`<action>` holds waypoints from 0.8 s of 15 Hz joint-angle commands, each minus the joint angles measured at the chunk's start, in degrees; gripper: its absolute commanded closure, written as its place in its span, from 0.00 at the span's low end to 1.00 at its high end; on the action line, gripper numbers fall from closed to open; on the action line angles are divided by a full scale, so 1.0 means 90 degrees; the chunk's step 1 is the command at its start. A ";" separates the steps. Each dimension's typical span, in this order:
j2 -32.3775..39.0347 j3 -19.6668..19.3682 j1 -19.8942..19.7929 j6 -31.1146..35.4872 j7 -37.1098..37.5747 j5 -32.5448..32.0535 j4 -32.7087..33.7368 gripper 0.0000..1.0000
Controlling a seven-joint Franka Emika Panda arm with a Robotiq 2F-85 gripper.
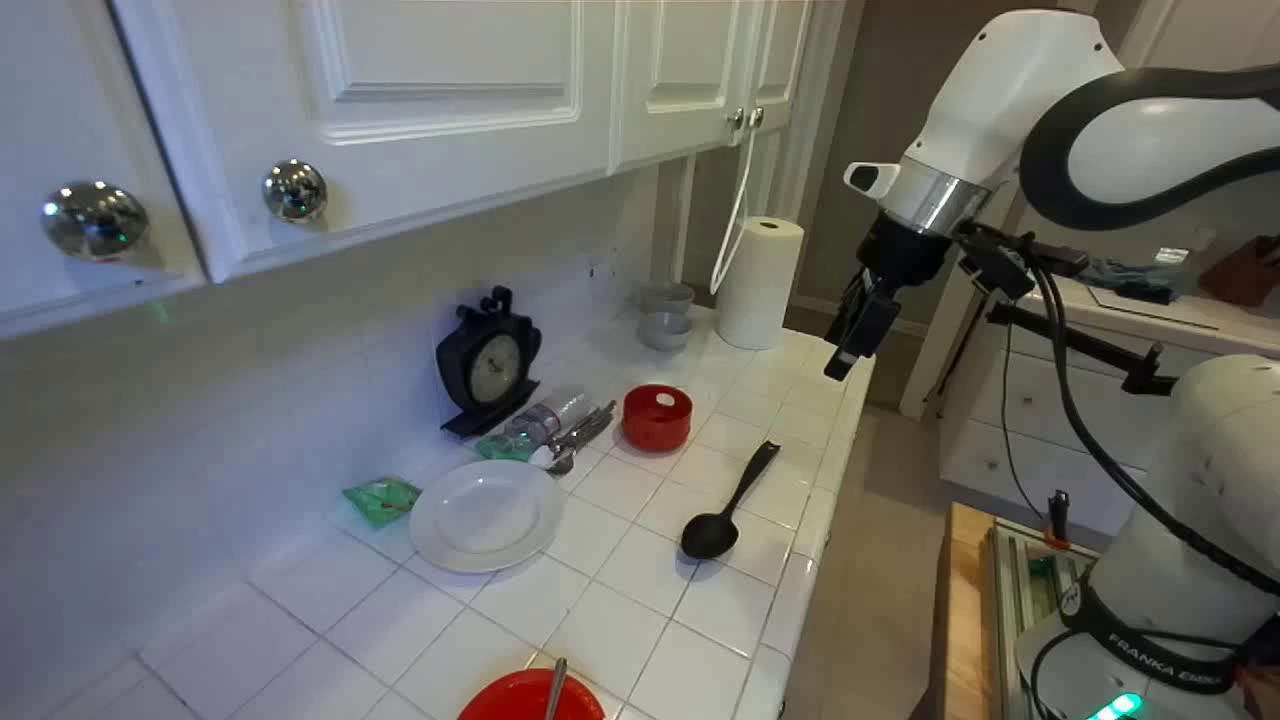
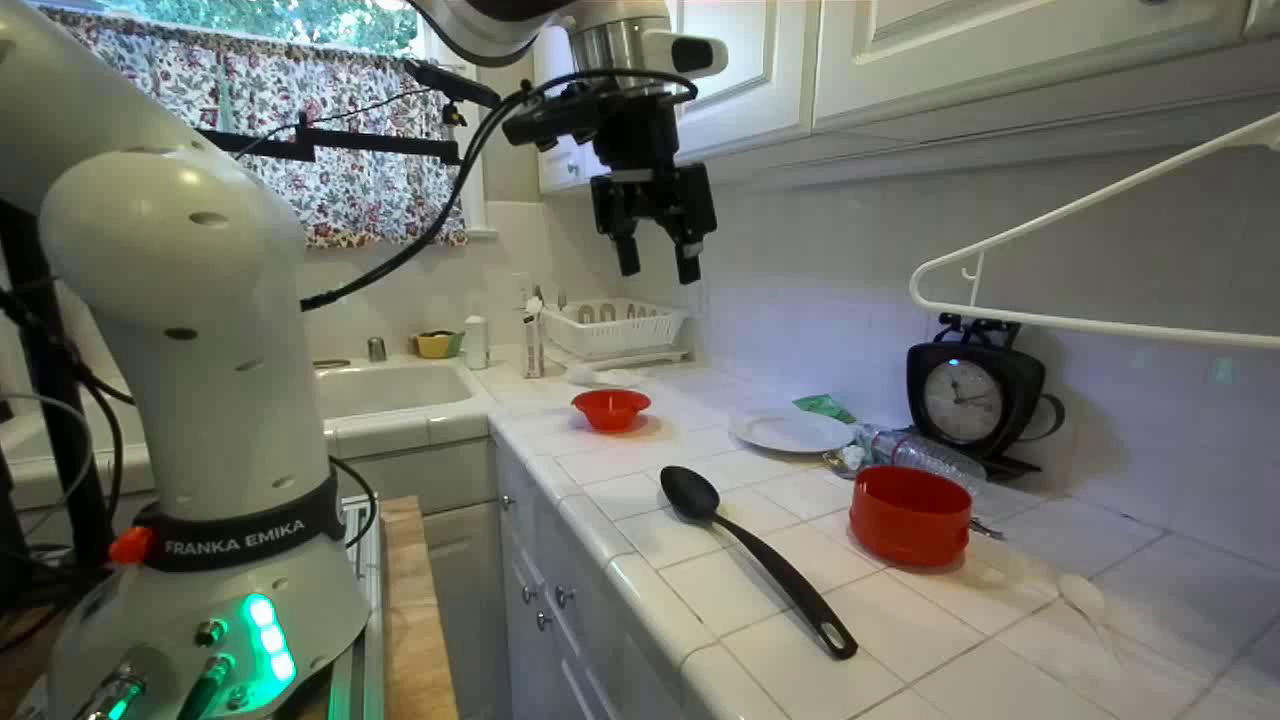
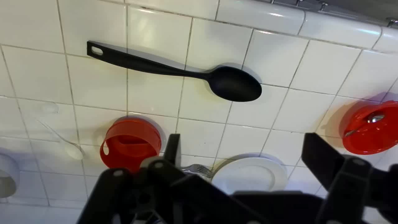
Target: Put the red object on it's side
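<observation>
The small, short, round, plastic-looking red cup (image 2: 910,525) stands upright, mouth up, on the white tiled counter (image 3: 152,93), beside the handle of the long black spoon (image 3: 161,69) on the side away from the robot. The black two-fingered gripper (image 2: 660,268) hangs in the air, well higher than the spoon, its jaws spread wide with nothing between them. In the wrist view the cup lies outside that gap, off towards the spoon's handle end; the round white plate (image 3: 250,175), across from the spoon's bowl, shows between the fingers instead. So the coming move likely needs a shift towards the handle end, then a descent. Being round, the cup offers no long side to line up with; its upright axis is what must be laid over.

In the wrist view the gripper covers part of the cup. A pale oval (image 1: 665,399) in the cup's wall could be a hole or a mark. In an exterior view the wider red round dish (image 1: 510,700), past the spoon's bowl, is cut off, and the clear plastic bottle (image 1: 560,410) and metal cutlery (image 1: 582,436) beyond the handle are hard to separate.
</observation>
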 commanded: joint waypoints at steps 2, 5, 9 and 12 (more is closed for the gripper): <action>0.0001 -0.0022 0.0026 -0.0011 0.0022 -0.0024 0.0008 0.00; 0.0002 -0.0022 0.0026 -0.0012 0.0022 -0.0024 0.0008 0.00; 0.0179 0.0045 -0.0107 -0.0073 0.0060 -0.0214 0.0201 0.00; 0.0677 -0.0108 -0.0356 -0.0107 0.0057 -0.0345 0.0423 0.00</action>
